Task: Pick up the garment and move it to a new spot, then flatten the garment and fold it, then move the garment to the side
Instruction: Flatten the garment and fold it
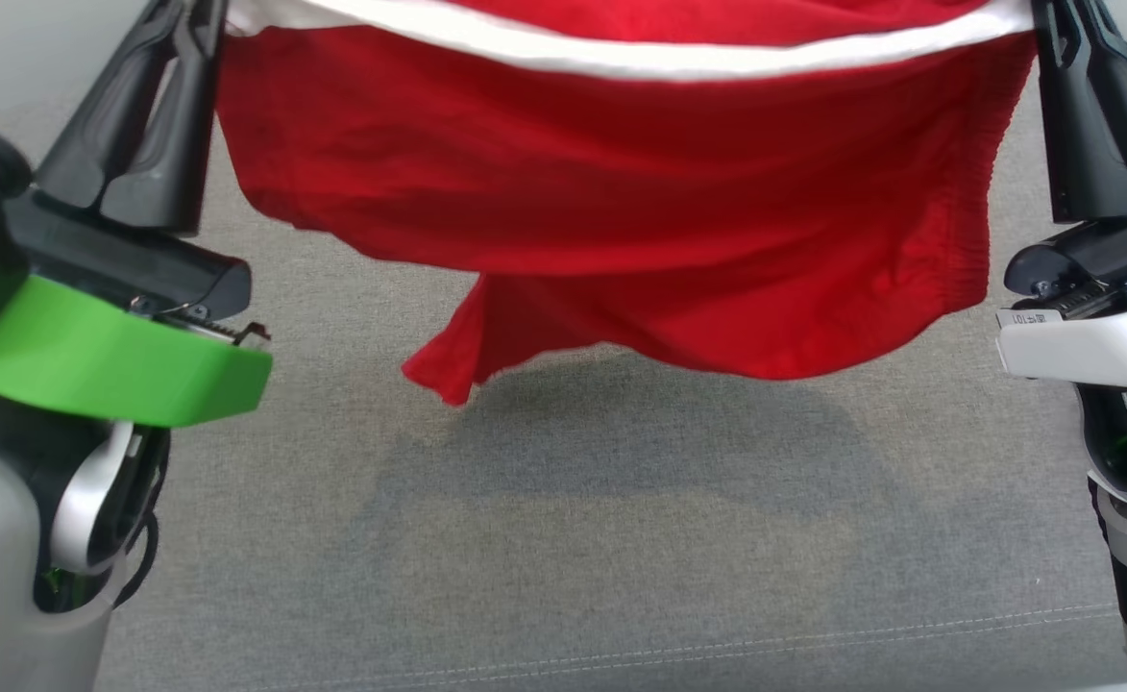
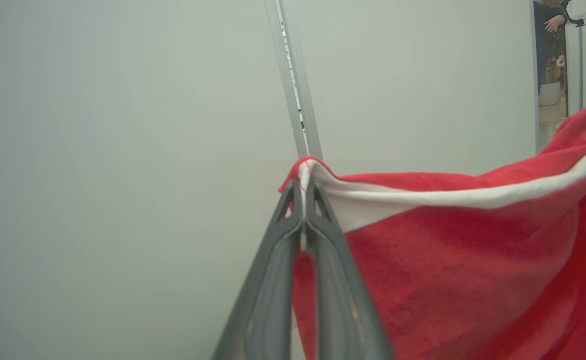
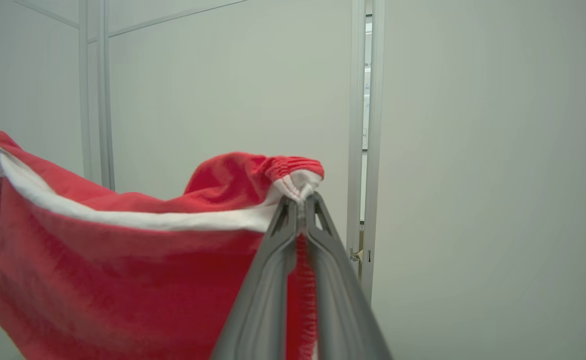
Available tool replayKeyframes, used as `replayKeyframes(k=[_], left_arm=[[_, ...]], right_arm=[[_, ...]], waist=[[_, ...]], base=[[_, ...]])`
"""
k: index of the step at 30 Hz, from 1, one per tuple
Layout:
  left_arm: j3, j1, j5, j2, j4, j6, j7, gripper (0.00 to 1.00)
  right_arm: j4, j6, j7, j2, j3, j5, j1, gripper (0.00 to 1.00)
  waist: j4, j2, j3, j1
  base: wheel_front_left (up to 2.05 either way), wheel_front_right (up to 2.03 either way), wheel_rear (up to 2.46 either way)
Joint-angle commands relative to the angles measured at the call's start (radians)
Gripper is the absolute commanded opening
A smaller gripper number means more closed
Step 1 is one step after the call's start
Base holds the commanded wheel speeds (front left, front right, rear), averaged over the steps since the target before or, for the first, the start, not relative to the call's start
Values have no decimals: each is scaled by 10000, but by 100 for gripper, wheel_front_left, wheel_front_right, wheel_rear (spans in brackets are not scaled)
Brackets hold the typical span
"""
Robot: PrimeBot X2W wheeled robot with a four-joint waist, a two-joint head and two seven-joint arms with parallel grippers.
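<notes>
Grey fabric surface [image 1: 621, 538] under the red garment [image 1: 621, 192] shows in head view; wrist views show left fingers [image 2: 273, 280], six o'clock, and right fingers [image 3: 268, 285], six o'clock, clenched on its corners.

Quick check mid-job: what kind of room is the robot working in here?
Likely an office or lab test bay: pale partition walls joined by metal strips, a grey cloth-covered surface under the hanging red garment, and a doorway onto another room.

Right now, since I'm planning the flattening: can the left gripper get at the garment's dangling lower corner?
Probably not: the left gripper is shut on the garment's top edge; the corner hangs free below.
</notes>
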Motion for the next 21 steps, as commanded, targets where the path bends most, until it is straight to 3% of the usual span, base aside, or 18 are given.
replayKeyframes(k=[1,9,17,21], left_arm=[[-27,-165,-21,-67,38,12,27,0],[-132,-1355,-901,-725,2103,-254,-30,0],[-257,-4442,-1109,-1457,5973,-836,-576,0],[-207,-6193,-1042,-1832,8045,-878,-908,0]], right_arm=[[72,-13,41,20,-35,135,-35,0],[2236,-13,-10,-175,487,695,-1271,0],[5693,-11,-733,-285,1711,1334,-4891,0],[7596,-11,-1357,-224,2083,1528,-6879,0]], waist=[[-25,0,54,-1],[-103,0,639,-1],[-149,0,1399,-1],[-102,0,1808,-1]], base=[[0,0,0],[0,0,0],[0,0,0],[0,0,0]])
